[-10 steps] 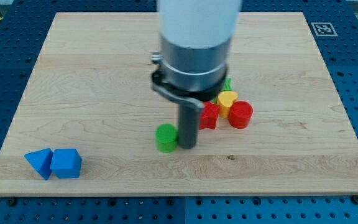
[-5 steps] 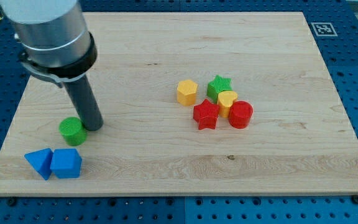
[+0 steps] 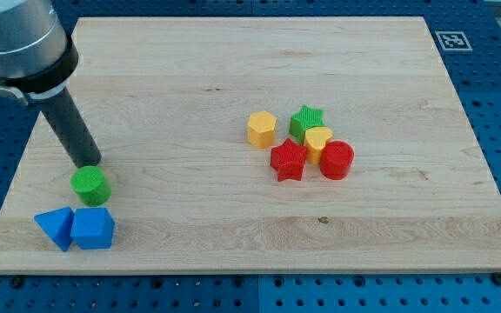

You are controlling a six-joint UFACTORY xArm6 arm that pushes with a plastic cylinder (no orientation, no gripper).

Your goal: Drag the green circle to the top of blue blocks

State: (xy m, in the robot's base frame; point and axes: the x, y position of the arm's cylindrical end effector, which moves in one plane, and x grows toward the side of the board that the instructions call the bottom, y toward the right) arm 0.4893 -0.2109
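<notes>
The green circle (image 3: 90, 185) sits on the wooden board near the view's lower left. It lies just above the two blue blocks, a blue triangle (image 3: 55, 228) and a blue block (image 3: 92, 229), close to them or touching. My tip (image 3: 89, 163) is at the green circle's upper edge, touching it or nearly so. The rod leans up toward the view's top left.
A cluster sits right of centre: a yellow hexagon (image 3: 262, 129), a green star (image 3: 306, 119), a yellow heart (image 3: 318, 141), a red star (image 3: 288, 160) and a red circle (image 3: 337, 160). The board's (image 3: 233, 52) left edge is close to the blue blocks.
The tip pushed the green circle from the board's middle leftward to just above the blue blocks, then shifted from the circle's right side to its top.
</notes>
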